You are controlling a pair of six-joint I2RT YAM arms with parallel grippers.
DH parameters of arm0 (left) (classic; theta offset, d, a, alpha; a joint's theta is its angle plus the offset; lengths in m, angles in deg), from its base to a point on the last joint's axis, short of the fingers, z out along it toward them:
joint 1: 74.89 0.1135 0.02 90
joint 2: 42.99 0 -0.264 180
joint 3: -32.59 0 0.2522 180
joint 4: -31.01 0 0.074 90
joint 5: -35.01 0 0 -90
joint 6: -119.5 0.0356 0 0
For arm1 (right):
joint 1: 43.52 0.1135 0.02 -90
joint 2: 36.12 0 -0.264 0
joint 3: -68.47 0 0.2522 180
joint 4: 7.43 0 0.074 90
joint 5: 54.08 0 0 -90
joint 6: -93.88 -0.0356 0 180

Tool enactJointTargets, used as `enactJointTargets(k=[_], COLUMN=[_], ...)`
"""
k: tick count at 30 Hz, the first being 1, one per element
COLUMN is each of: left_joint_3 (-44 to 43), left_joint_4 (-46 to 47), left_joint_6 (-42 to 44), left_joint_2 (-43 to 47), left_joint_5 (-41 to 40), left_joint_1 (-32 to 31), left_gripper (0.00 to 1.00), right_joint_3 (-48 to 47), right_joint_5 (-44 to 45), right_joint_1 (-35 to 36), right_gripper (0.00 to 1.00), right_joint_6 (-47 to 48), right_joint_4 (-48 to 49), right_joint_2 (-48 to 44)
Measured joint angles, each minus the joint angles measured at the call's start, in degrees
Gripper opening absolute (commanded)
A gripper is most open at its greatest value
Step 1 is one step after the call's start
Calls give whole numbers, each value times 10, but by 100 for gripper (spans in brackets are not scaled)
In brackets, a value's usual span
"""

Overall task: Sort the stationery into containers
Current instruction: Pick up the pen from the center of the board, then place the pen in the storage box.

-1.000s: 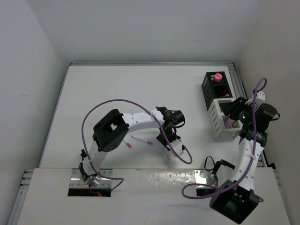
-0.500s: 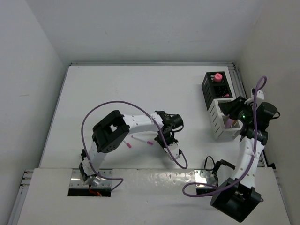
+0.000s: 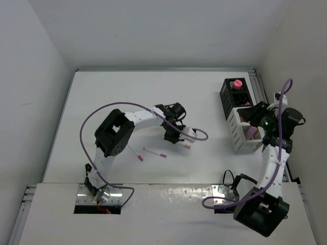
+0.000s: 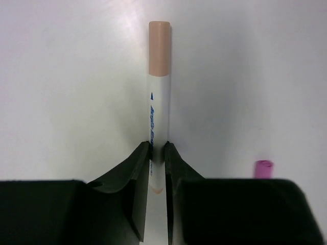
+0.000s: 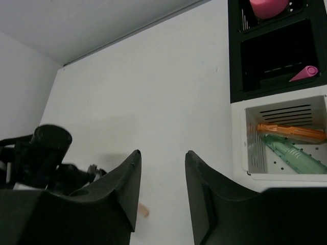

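- One white pen (image 4: pixel 159 117) with a peach cap is pinched between the fingers of the left gripper (image 4: pixel 158 153), at the middle of the table (image 3: pixel 102 102).
- Two more pens (image 3: pixel 155 151) lie nearby.
- The right gripper (image 5: pixel 162 155) has its fingers apart and holds nothing. It is beside the white rack (image 5: pixel 276 100), which contains an orange piece (image 5: pixel 291 131) and a mint-green piece (image 5: pixel 294 153).

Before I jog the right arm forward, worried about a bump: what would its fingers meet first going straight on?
Probably just the bare table: ahead of the right gripper lies open white surface up to the far wall. The white rack and black holder sit right of that line. Depth is unclear.
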Motion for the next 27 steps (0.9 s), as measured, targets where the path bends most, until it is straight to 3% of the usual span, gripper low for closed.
enactJointTargets(k=[7, 11, 17, 24, 27], left_joint_3=[-81, -61, -42, -19, -17], left_joint_4=[43, 128, 211, 248, 252], left_joint_6=[-235, -398, -539, -602, -614], left_joint_2=[-17, 25, 90, 120, 120], left_joint_5=[68, 120, 176, 208, 215], left_joint_1=[94, 118, 121, 121, 121], left_gripper=[0, 0, 0, 0, 0], right_joint_3=[-6, -10, -44, -75, -80], right_joint_5=[-1, 8, 35, 63, 69], right_joint_1=[98, 190, 306, 365, 375], right_gripper=[66, 71, 70, 65, 58], right_joint_6=[-30, -66, -128, -175, -184], right_joint_4=[14, 37, 70, 92, 97], right_joint_2=[27, 48, 127, 179, 190])
